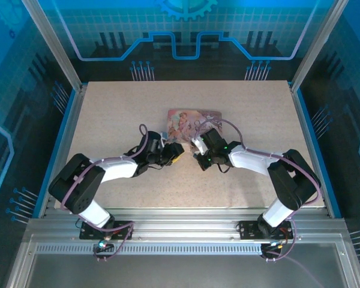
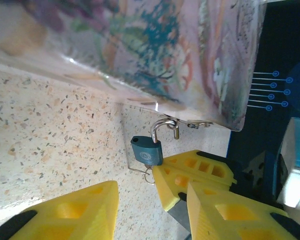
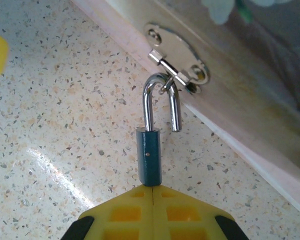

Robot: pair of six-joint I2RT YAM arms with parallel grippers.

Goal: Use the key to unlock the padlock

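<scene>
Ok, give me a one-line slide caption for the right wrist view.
Right gripper shut just below the padlock, shackle open but hooked through the box hasp.

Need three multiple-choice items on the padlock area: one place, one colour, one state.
1. Where does the small padlock with teal body and silvery shackle hang?
A. From the metal hasp on the pink illustrated tin box
B. Loose at mid-table
C. Inside the box

2. The right pincer has fingers of what colour?
A. Black
B. Yellow
C. Silver

3. What state is the shackle in?
A. Locked into the body
B. Open, one leg free
C. Removed

Answers:
1 A, the shackle hooks through the hasp's loop.
2 B, both fingers closed just below the body are yellow.
3 B, the short leg ends clear of the body.
</scene>
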